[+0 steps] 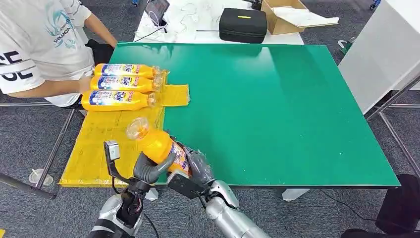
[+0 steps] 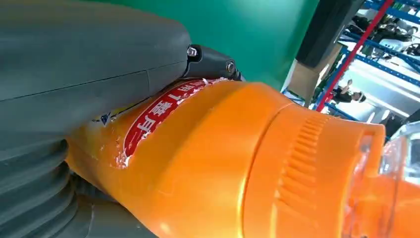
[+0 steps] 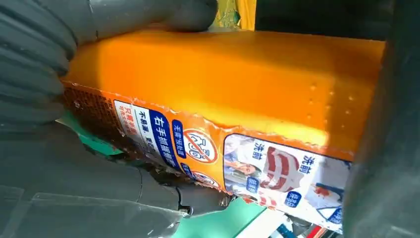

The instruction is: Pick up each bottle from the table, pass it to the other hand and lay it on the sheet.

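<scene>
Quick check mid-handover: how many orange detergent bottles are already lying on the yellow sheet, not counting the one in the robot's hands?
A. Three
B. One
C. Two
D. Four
A. In the head view, three orange plastic detergent bottles lie side by side at the far end of the yellow sheet, while a fourth orange bottle is held between the left hand and right hand.

**Four orange bottles, one off the table**

Three orange plastic bottles with blue labels [image 1: 121, 85] lie side by side on the crinkled yellow sheet [image 1: 106, 141], caps rightward. A fourth orange bottle [image 1: 159, 146] tilts above the table's near edge, clear cap up-left.
</scene>
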You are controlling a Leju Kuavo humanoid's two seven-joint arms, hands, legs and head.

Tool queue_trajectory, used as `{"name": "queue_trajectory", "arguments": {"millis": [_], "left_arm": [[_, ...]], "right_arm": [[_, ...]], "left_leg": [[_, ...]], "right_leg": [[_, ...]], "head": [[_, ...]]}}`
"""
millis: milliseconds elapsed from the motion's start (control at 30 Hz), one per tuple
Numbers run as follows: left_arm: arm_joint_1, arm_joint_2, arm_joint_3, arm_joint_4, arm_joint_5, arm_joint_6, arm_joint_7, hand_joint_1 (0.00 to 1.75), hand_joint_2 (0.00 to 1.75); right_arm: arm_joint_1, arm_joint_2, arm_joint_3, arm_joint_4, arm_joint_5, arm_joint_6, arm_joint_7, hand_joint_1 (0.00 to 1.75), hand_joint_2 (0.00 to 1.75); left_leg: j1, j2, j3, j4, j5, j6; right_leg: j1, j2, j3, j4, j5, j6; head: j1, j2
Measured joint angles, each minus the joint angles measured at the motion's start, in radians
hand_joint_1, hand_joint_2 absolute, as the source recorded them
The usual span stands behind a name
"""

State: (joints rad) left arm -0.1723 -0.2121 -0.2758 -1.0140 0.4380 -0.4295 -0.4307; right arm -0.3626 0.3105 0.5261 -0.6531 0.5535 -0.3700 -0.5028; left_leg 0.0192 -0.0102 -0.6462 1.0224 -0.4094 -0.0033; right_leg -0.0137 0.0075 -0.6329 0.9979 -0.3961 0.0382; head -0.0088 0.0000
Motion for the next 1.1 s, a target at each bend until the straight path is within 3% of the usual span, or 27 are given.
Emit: {"name": "queue_trajectory", "arguments": {"millis": [33, 67, 333, 667, 833, 967, 1100], "left_arm": [[0.001, -0.001, 0.001, -0.003, 0.004, 0.0, 0.0, 1.75, 1.75], [0.001, -0.002, 0.003, -0.005, 0.005, 0.002, 0.0, 1.75, 1.75], [-0.008, -0.007, 0.024, -0.066, -0.071, 0.129, -0.073, 1.75, 1.75], [-0.123, 0.001, 0.192, -0.113, -0.342, 0.496, -0.231, 1.75, 1.75], [-0.165, 0.013, 0.233, -0.111, -0.412, 0.568, -0.259, 1.75, 1.75], [-0.204, 0.038, 0.232, -0.076, -0.684, 0.811, -0.266, 1.75, 1.75], [-0.307, 0.101, 0.189, 0.118, -1.049, 1.013, -0.246, 1.75, 1.75]], "right_arm": [[0.0, 0.0, 0.0, 0.0, -0.003, 0.0, 0.0, 0.0, 1.75], [0.0, 0.001, 0.0, 0.0, -0.005, -0.001, 0.002, 0.0, 0.0], [0.012, -0.006, -0.01, -0.021, -0.055, -0.016, 0.027, 0.0, 0.0], [0.09, -0.059, -0.095, -0.349, -0.192, 0.04, 0.007, 0.0, 0.0], [0.114, -0.076, -0.106, -0.451, -0.209, 0.045, -0.007, 0.0, 0.0], [0.143, -0.076, -0.108, -0.552, -0.257, -0.032, -0.11, 0.0, 0.0], [0.153, -0.076, -0.086, -0.677, -0.296, -0.094, -0.136, 0.0, 0.0]], "left_leg": [[0.0, 0.0, 0.0, 0.0, 0.0, 0.0], [0.0, 0.0, 0.0, 0.0, 0.0, 0.0], [0.0, 0.0, 0.0, 0.0, 0.0, 0.0], [0.0, 0.0, 0.0, 0.0, 0.001, 0.0], [0.0, 0.0, 0.0, 0.0, 0.001, 0.0], [0.0, -0.001, 0.0, 0.0, 0.001, 0.0], [0.0, 0.0, 0.0, 0.0, 0.002, -0.001]], "right_leg": [[0.0, 0.0, 0.0, 0.0, 0.0, 0.0], [0.0, 0.0, 0.0, 0.0, 0.0, 0.0], [0.0, 0.0, 0.0, 0.0, 0.0, 0.0], [0.0, 0.0, 0.0, 0.0, 0.0, 0.0], [0.0, 0.0, 0.0, 0.0, 0.0, 0.0], [0.0, 0.0, 0.0, 0.0, 0.0, 0.0], [0.0, 0.0, 0.0, 0.0, 0.0, 0.0]], "head": [[0.0, 0.0], [0.0, 0.0], [0.0, 0.0], [0.0, 0.0], [0.0, 0.0], [0.0, 0.0], [0.0, 0.0]]}}
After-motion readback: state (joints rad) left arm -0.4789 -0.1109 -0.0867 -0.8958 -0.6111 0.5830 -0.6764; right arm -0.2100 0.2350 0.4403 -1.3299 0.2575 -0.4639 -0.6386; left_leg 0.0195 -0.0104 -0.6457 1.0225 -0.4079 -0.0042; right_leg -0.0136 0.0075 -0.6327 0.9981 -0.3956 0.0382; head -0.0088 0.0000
